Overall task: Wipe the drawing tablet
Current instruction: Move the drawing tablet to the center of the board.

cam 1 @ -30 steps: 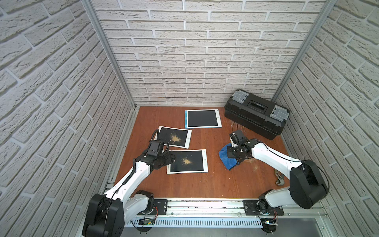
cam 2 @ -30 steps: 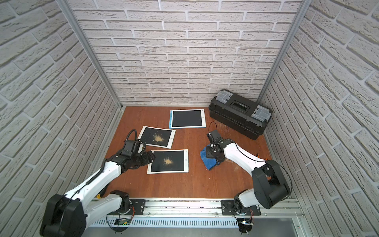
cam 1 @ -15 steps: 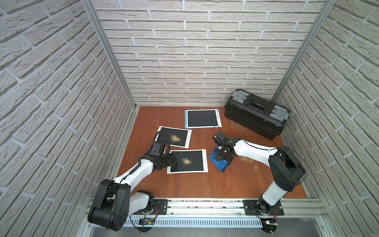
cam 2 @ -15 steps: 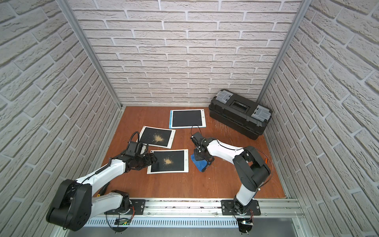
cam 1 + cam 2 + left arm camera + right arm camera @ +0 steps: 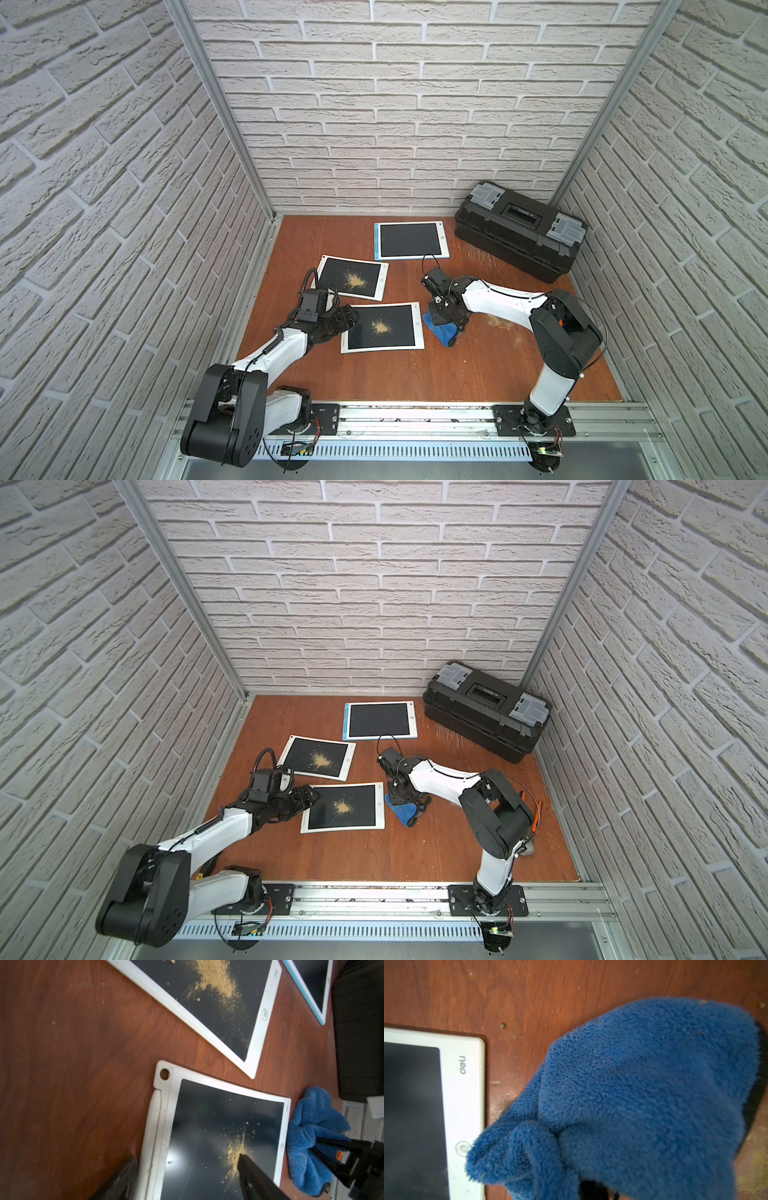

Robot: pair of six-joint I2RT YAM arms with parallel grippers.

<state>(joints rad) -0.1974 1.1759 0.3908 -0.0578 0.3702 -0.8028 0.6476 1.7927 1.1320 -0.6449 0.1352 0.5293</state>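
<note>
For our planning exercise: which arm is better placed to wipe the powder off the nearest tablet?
Right: its jaws clamp the blue cloth at that tablet's edge; the left jaws are open, empty.

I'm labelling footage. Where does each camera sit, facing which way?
Top views: high at front, looking down on the table; left arm and right arm whole.
Left wrist: on left arm, facing the near tablet; left gripper shows.
Right wrist: on right arm, over the blue cloth; body barely shows.
Shared: both wrist views show cloth and tablet.
</note>
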